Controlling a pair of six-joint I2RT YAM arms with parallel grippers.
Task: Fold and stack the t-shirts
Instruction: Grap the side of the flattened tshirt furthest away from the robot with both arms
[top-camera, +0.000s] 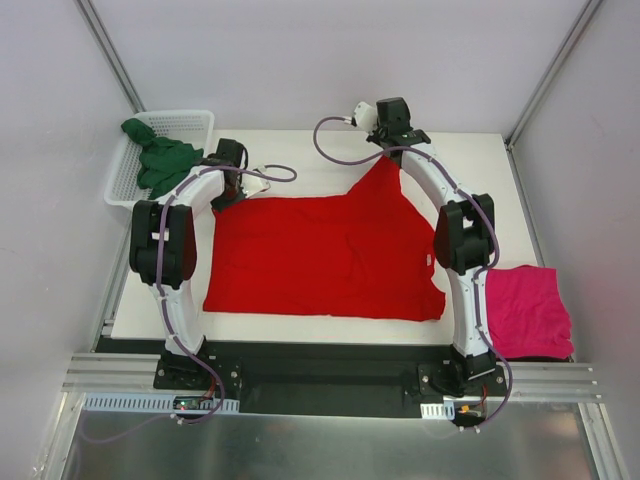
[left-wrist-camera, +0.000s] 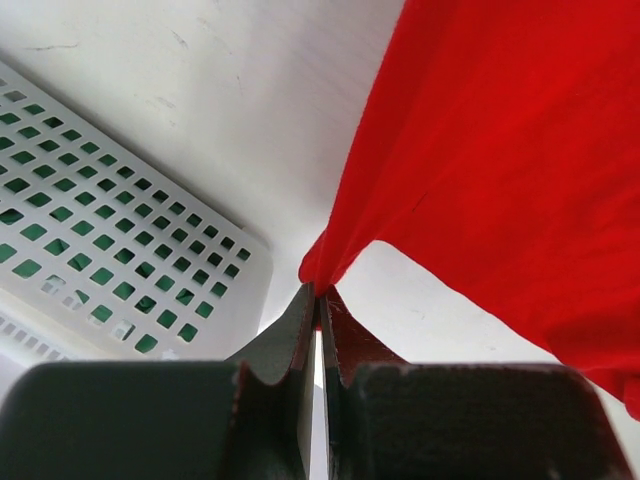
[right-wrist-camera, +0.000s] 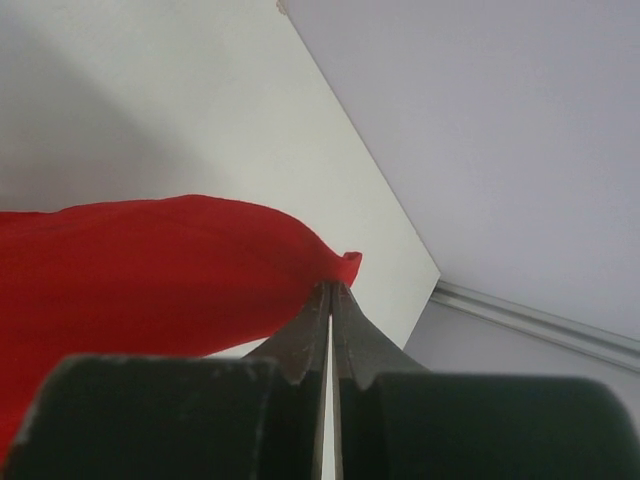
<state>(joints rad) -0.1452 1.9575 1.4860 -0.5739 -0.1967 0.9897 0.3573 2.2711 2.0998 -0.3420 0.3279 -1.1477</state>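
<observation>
A bright red t-shirt (top-camera: 320, 255) lies spread over the middle of the white table. My left gripper (top-camera: 222, 196) is shut on its far left corner (left-wrist-camera: 315, 268), close to the basket. My right gripper (top-camera: 385, 152) is shut on the far right corner (right-wrist-camera: 340, 268) and holds it lifted above the table near the back edge, so the cloth rises to a peak there. A magenta-pink t-shirt (top-camera: 527, 310) lies folded at the near right edge of the table. A dark green t-shirt (top-camera: 160, 160) sits bunched in the basket.
A white plastic mesh basket (top-camera: 185, 122) stands at the far left corner of the table (top-camera: 300, 155), and its wall (left-wrist-camera: 110, 240) fills the left of the left wrist view. Grey enclosure walls and metal posts (top-camera: 545, 90) surround the table.
</observation>
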